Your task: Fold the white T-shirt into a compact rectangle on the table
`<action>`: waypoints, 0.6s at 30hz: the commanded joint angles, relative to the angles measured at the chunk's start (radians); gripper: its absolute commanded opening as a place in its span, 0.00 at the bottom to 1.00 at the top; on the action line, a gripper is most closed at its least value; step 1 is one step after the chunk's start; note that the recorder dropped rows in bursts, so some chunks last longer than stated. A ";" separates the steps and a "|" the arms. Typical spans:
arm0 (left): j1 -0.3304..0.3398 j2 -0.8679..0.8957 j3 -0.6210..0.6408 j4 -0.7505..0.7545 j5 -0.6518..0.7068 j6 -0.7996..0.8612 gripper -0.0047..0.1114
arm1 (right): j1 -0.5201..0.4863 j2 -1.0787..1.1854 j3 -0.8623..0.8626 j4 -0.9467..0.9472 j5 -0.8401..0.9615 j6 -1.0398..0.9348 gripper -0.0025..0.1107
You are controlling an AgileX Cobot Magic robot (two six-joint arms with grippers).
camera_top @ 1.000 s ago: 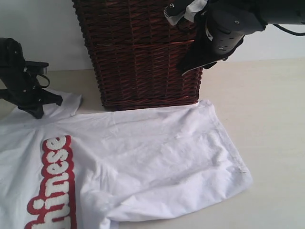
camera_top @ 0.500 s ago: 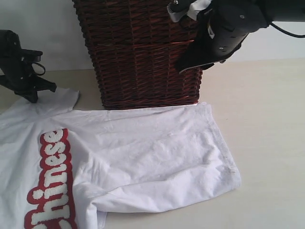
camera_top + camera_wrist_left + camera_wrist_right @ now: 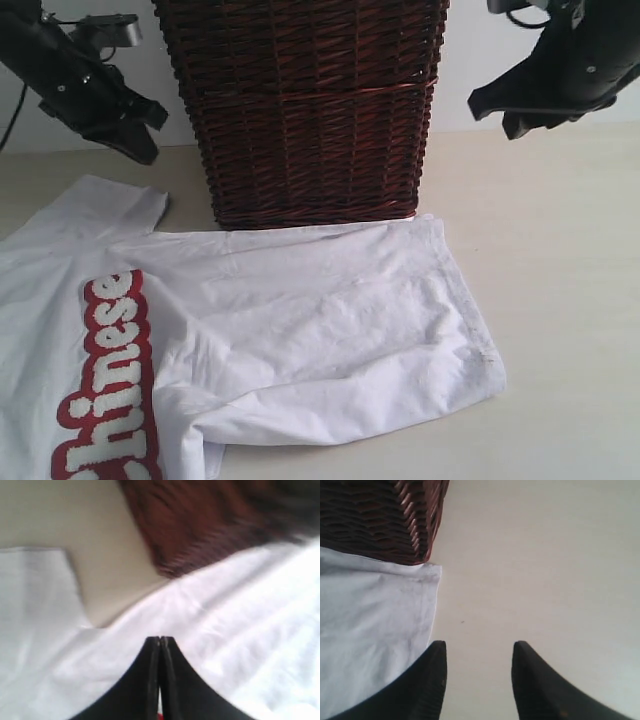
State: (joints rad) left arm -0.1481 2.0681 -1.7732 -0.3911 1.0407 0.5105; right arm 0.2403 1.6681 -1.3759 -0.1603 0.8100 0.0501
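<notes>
The white T-shirt [image 3: 300, 330] lies rumpled and spread on the table [image 3: 560, 300], its red-outlined lettering [image 3: 110, 380] at the lower left and one sleeve [image 3: 110, 205] out to the far left. My left gripper [image 3: 140, 150] hangs in the air above that sleeve, shut and holding nothing. In the left wrist view the left gripper [image 3: 160, 639] shows its black tips pressed together over the shirt [image 3: 240, 620]. My right gripper [image 3: 497, 115] hovers open at the upper right, off the cloth. In the right wrist view the right gripper [image 3: 480, 647] is over bare table beside the shirt's hem corner [image 3: 427, 577].
A tall dark brown wicker basket [image 3: 310, 110] stands at the back middle, touching the shirt's far edge. Bare tabletop stretches to the right of the shirt. The shirt's left part runs out of the exterior view.
Both arms have moved. The left gripper lifted up off the sleeve; the right swung rightward away from the basket front. The shirt slid slightly left early on and now lies still.
</notes>
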 commanded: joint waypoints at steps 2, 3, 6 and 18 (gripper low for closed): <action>-0.113 -0.275 0.373 -0.291 -0.085 0.285 0.04 | -0.035 -0.138 0.034 0.072 -0.003 -0.050 0.39; -0.139 -0.311 0.430 -0.316 -0.091 0.349 0.04 | -0.034 -0.166 0.054 0.097 -0.022 -0.064 0.39; -0.289 -0.392 0.602 -0.360 -0.068 0.550 0.04 | -0.034 -0.230 0.101 0.189 -0.065 -0.115 0.39; -0.847 -0.236 0.756 0.232 -0.611 0.136 0.57 | -0.033 -0.317 0.195 0.260 -0.072 -0.157 0.39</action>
State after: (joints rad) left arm -0.9474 1.7856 -1.0240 -0.3096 0.4965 0.7695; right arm 0.2099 1.3635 -1.1876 0.0934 0.7592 -0.0970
